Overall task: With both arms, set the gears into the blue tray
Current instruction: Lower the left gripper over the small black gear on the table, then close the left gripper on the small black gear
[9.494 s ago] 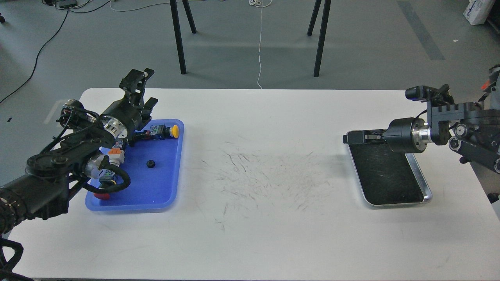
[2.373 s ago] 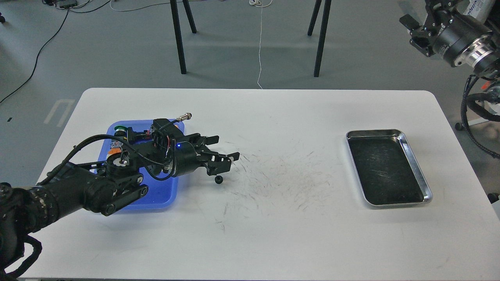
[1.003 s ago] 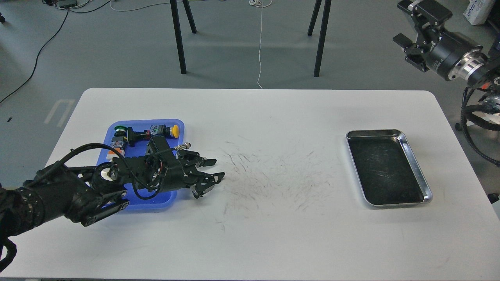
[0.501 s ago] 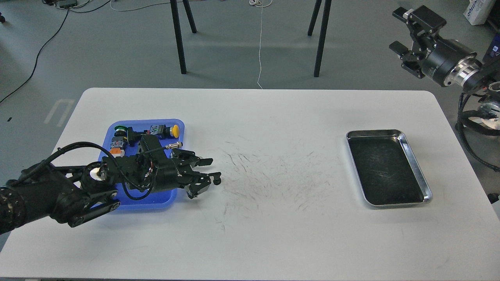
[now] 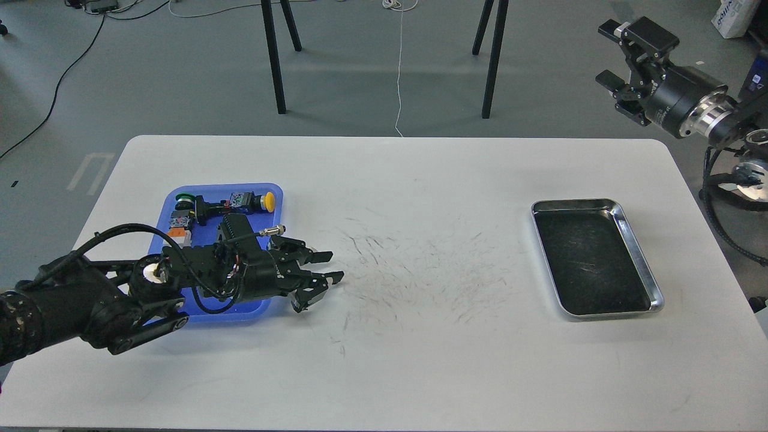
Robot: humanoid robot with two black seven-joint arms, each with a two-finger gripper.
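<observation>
Since the picture half a second back, your left end effector (image 5: 321, 277) has barely shifted, hanging low just off the right edge of the flat bright blue plastic tray (image 5: 273, 204), fingers spread apart with nothing visible between them. You cannot make out a small black toothed gear anywhere now: the arm covers most of the tray floor and the fingertips hold none. That reads as an open, empty grip, so judge the next move as finding the gear on the white counter (image 5: 420, 360) first. Your right end effector (image 5: 624, 66) is raised well beyond the far right corner of the counter, fingers apart and empty. At the tray's far end sit a yellow-capped button (image 5: 269, 201), a green-capped part (image 5: 184, 198) and an orange block (image 5: 177, 222); keep clear of them. A silver metal tray with black lining (image 5: 654, 297) lies well apart, out of the way.
</observation>
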